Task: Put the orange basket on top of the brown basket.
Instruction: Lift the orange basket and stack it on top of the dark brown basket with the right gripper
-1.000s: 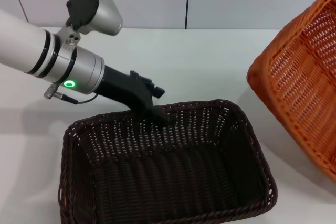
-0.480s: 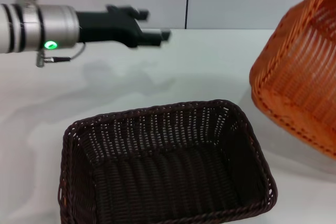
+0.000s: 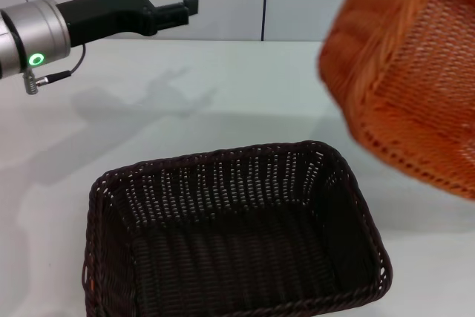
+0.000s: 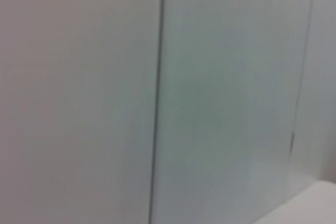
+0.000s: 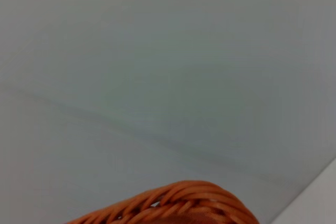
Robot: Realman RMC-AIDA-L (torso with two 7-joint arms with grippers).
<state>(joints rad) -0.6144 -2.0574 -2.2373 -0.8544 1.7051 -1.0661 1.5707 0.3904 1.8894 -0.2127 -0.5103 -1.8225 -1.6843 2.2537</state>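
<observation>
Up high at right, tilted orange basket (image 3: pixel 404 72), off the table (image 3: pixel 245 94); holder unseen. Below: brown basket (image 3: pixel 230 235), upright. Left gripper (image 3: pixel 172 7) raised, fingers apart, empty. No readable writing.

No legible txt, labels, brand marks or nos. on anything I can see, any view.

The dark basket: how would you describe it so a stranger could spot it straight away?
On the white table, nearest the viewer, sits the very dark brown, almost black rectangular woven wicker basket, open side up and empty. The bright orange woven basket hangs tilted in the air to the right, while the dark one rests flat.
</observation>
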